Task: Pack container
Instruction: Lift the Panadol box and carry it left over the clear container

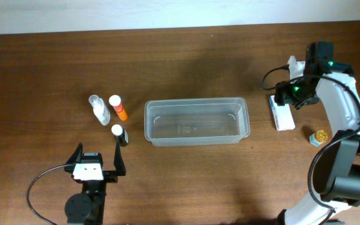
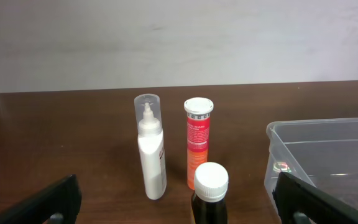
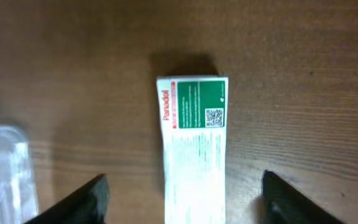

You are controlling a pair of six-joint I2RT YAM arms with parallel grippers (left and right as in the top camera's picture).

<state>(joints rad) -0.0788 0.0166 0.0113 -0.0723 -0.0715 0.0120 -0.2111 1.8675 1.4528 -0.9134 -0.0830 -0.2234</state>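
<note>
The container (image 1: 195, 101) is a clear plastic tub at the table's middle, with nothing in it. Left of it stand a white bottle with a clear cap, an orange tube (image 1: 119, 107) and a dark bottle with a white cap (image 1: 120, 134). My left gripper (image 1: 99, 157) is open just in front of the dark bottle (image 2: 210, 196), which stands beyond the finger tips (image 2: 179, 205). My right gripper (image 1: 288, 95) is open over a white and green box (image 1: 283, 116). In the right wrist view the box (image 3: 194, 124) lies between the open fingers (image 3: 185, 208).
A small gold-topped object (image 1: 318, 135) lies right of the box. The container's corner shows in the left wrist view (image 2: 316, 127) and in the right wrist view (image 3: 5, 165). The white bottle (image 2: 151, 149) and the orange tube (image 2: 197, 140) stand behind the dark bottle.
</note>
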